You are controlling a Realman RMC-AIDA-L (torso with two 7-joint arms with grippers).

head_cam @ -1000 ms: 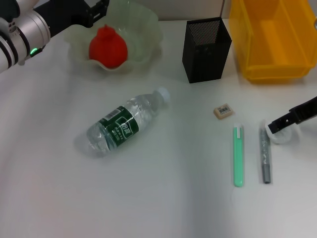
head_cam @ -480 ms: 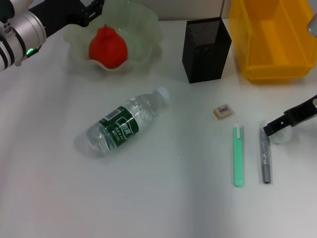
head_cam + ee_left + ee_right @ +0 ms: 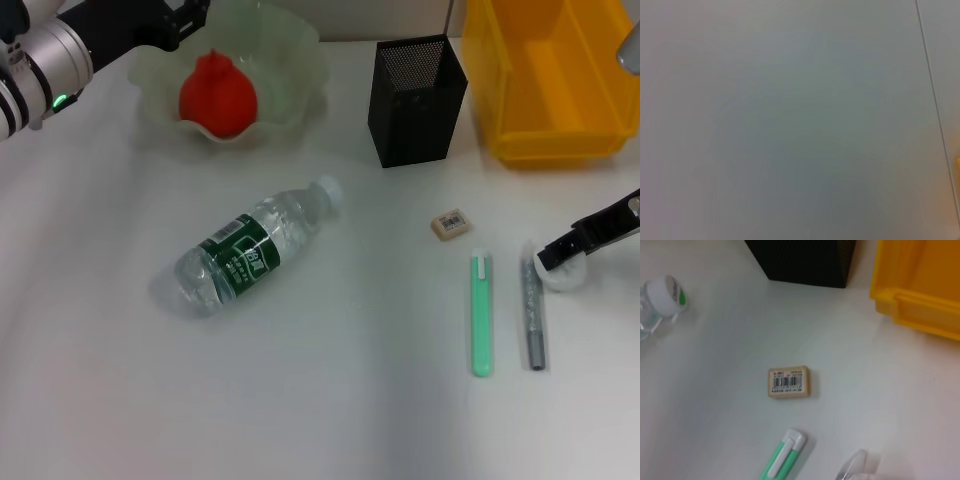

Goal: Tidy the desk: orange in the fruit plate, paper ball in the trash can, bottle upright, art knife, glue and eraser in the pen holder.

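The orange point(image 3: 217, 93) is seen lying in the fruit plate point(image 3: 296, 62) at the far left of the white tabletop point(image 3: 330, 400). The left claw point(image 3: 185, 20) is held at the plate's far left rim, just beside the orange; whether its fingers are open or closed cannot be told, and the left wrist view shows only a blank pale surface.

The bottle point(image 3: 248, 248) lies on its side near the middle of the tabletop, its white cap point(image 3: 328, 189) pointed toward the pen holder point(image 3: 416, 98). The pen holder stands upright at the far edge, with the trash can point(image 3: 545, 85) just to its right.

The eraser point(image 3: 451, 223) lies flat on the tabletop in front of the pen holder, label side up. Nearer the robot, a green art knife point(image 3: 482, 313) and a grey stick, taken to be the glue point(image 3: 534, 312), lie side by side, apart from each other, both pointing away from the robot.

The right claw point(image 3: 590, 240) is seen at the right edge, low over the tabletop, just to the right of the glue's far end. A white thing, taken to be the paper ball point(image 3: 562, 274), lies right under its tip; whether it is gripped cannot be told. The eraser is well to the claw's left, beyond both sticks.
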